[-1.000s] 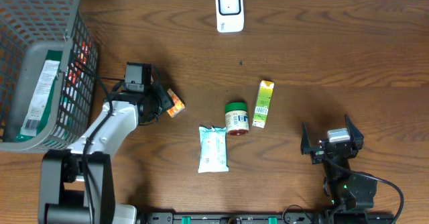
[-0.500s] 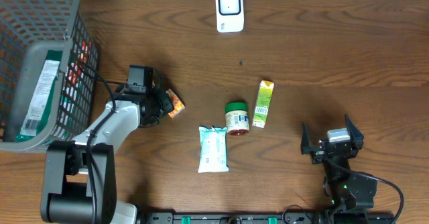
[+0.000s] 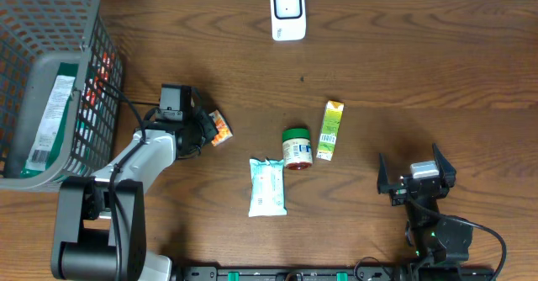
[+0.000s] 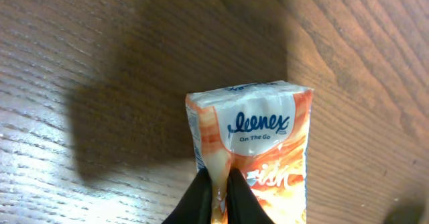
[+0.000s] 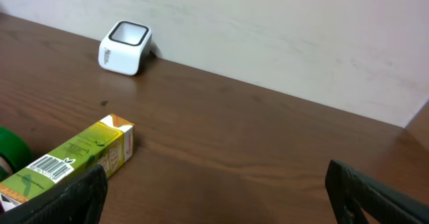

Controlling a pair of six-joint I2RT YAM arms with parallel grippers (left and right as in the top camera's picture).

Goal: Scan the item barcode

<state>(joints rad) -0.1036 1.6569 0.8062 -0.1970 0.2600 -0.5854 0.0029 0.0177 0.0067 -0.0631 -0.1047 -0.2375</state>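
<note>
The table (image 3: 420,71) carried a basket (image 3: 34,29) at its far left corner and the scanner (image 3: 287,12) at the middle of the far edge. The right gripper (image 3: 414,177) stood wide and empty near the near right corner. The pack (image 4: 261,137) was left of centre, with the left gripper (image 4: 218,190) clamped on a thin fold of it. So shallow a pinch could slip, or let the pack swing on lifting, turning its barcode, not visible here, away from the scanner
</note>
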